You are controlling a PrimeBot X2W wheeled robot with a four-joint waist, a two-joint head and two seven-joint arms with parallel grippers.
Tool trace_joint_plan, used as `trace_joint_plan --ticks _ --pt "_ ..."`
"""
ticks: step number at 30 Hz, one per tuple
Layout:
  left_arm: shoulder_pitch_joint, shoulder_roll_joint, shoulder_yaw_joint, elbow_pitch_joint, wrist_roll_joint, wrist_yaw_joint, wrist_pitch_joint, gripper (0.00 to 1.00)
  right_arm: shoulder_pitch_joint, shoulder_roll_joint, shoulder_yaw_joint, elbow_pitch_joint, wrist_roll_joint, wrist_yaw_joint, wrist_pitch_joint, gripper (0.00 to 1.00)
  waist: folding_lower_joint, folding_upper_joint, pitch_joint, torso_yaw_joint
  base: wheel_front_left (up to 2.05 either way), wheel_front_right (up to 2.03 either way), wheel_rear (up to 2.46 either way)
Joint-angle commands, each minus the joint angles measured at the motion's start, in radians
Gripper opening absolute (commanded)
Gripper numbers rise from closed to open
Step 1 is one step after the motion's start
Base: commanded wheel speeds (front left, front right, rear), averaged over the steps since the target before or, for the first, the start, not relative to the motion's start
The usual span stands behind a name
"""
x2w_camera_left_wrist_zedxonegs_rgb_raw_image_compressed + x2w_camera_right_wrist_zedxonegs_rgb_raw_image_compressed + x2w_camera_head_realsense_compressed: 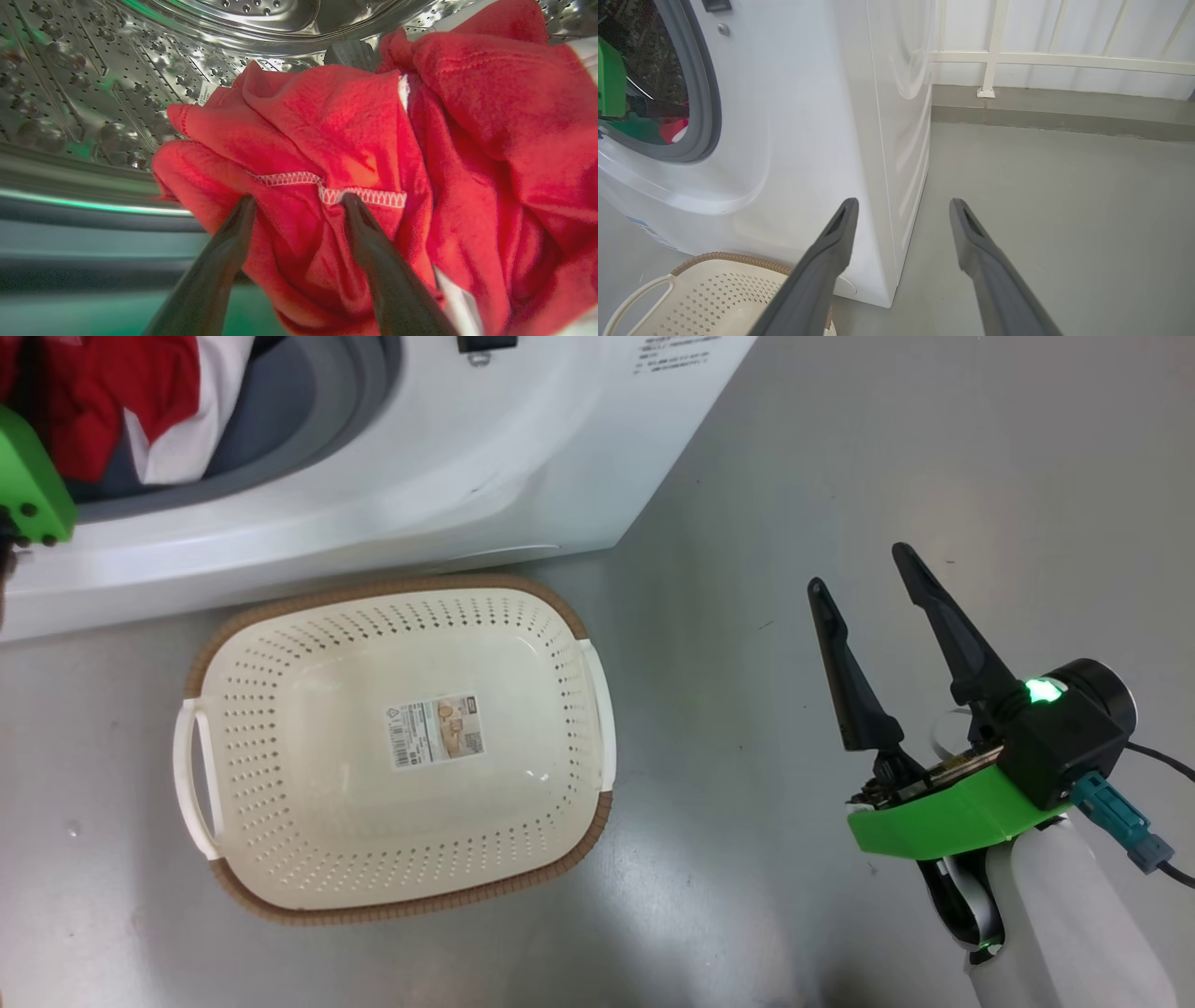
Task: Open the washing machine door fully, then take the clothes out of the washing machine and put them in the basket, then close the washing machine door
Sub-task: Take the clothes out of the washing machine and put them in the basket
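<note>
Inside the machine [420, 476], the left gripper [298, 203] stands with its two dark fingers spread wide. Their tips are set against the clothes [336, 121], and a white-stitched seam [359, 196] runs across the gap between them. The cloth bulges up between the fingers, but nothing is pinched and nothing is held. The red heap lies low in the machine's steel drum [93, 70], close behind the grey ring [707, 93] at its mouth. From outside, a red and white fold shows in the opening. The basket [373, 590] waits on the floor [840, 448] just in front of the machine, with no clothes in it. The right gripper [860, 569] hangs off the machine's right front corner, well clear of it, its jaws apart and empty. The fabric looks soft, fleecy and light, so it should give way under the fingers and not resist them. It will likely hang limp and trail once lifted, and a loose end could drag or catch on the ring on the way out. The surest hold appears to be the thick ridge at the seam, where several layers bunch together. A single flat layer would probably slip free or leave most of the heap behind in the drum.
</note>
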Motion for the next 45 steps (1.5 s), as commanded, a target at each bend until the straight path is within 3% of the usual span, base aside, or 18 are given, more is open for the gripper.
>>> trace_joint_plan --ticks 1,28,45 --pt "0.023 0.039 0.017 -0.022 -0.023 -0.021 -0.015 0.00 0.004 0.001 0.016 -0.017 0.002 0.006 -0.006 1.00 0.0000 0.0000 -0.005 0.005 0.00 0.00 0.00" --pt "0.141 0.022 -0.037 -0.104 -0.085 -0.030 -0.199 0.00 0.020 0.001 0.020 0.022 0.029 0.006 -0.006 1.00 0.0000 0.0000 -0.118 0.004 0.00 0.00 0.00" --pt "0.398 0.009 -0.013 -0.290 -0.124 -0.003 -0.358 0.00 0.079 0.001 0.016 0.056 0.017 0.006 -0.006 1.00 0.0000 0.0000 -0.278 0.024 0.00 0.00 0.00"
